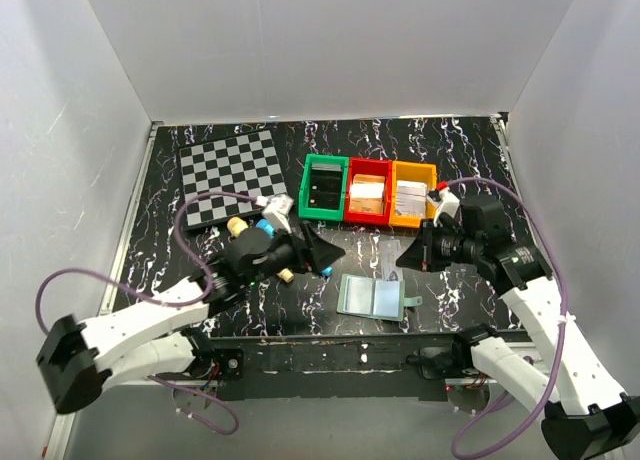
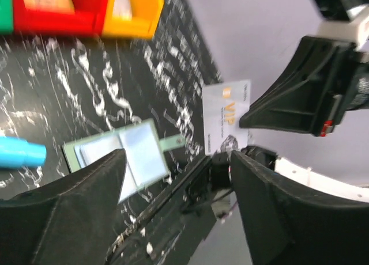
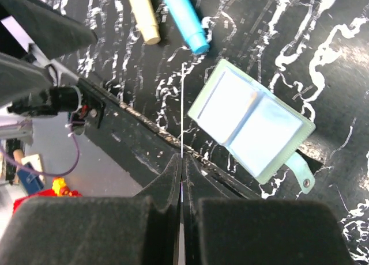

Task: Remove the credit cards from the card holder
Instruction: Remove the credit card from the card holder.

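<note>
Left wrist view: the red bin (image 2: 63,22) and yellow bin (image 2: 132,20) at 12 o'clock run off the top edge, the blue marker (image 2: 20,152) at 9 o'clock off the left. A finger (image 2: 75,213) of the left gripper (image 2: 179,161) covers the lower corner of the card holder (image 2: 135,150). Right wrist view: the credit card (image 3: 182,109) shows edge-on, face unseen.

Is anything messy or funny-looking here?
Just one thing: a credit card marked VIP hangs in mid-air, pinched in the right gripper, instead of sitting in the card holder, which lies open. Nothing looks spilled or broken.
</note>
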`<state>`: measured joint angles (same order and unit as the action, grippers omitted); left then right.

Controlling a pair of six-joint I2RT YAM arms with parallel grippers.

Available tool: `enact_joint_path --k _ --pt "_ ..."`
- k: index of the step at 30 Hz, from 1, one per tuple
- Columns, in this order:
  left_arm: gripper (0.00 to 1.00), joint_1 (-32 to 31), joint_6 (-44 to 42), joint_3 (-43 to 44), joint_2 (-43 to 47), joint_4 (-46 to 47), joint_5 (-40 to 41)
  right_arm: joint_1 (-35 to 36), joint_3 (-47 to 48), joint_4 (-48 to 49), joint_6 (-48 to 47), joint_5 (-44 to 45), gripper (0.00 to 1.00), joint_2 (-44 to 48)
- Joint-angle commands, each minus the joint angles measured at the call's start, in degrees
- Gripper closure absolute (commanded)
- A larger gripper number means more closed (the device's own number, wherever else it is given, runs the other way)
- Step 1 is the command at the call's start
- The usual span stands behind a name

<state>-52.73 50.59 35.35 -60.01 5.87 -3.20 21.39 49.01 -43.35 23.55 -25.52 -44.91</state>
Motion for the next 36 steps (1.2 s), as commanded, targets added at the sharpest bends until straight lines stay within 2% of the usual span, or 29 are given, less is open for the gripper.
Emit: enact_joint_path --k 1,3,5,8,10,12,21,36 --pt "0.21 1.31 -6.45 -5.63 12.7 2.72 8.74 1.02 8.8 -7.44 -11.14 -10.58 0.99 -2.11" --pt "0.14 2.54 -9.62 -7.83 17.1 5.81 4.2 3.3 10.3 -7.45 -12.47 -15.5 0.99 -2.82" --pt "0.09 4.12 -12.17 -7.93 19.13 6.78 -5.01 6.46 12.23 -9.19 -14.22 -20.08 0.99 -4.13" --pt "0.09 5.62 -13.94 -6.88 19.4 9.24 -19.16 13.13 14.7 -12.18 -16.25 -21.33 0.99 -5.45" --pt "0.1 5.8 -13.41 -7.49 18.97 14.58 -27.78 17.09 15.23 -11.76 -15.65 -21.33 0.99 -5.46" --pt "0.11 5.8 -11.84 -8.46 18.18 19.86 -32.9 19.82 15.32 -10.62 -14.77 -21.5 0.99 -5.46" --pt "0.22 5.88 -9.02 -4.51 8.78 25.33 -47.76 24.31 15.15 -8.33 -14.23 -22.56 0.99 -8.35" --pt "0.42 4.31 -9.28 -2.75 2.79 24.01 -53.22 26.51 16.37 -5.43 -13.79 -21.24 0.99 -12.48"
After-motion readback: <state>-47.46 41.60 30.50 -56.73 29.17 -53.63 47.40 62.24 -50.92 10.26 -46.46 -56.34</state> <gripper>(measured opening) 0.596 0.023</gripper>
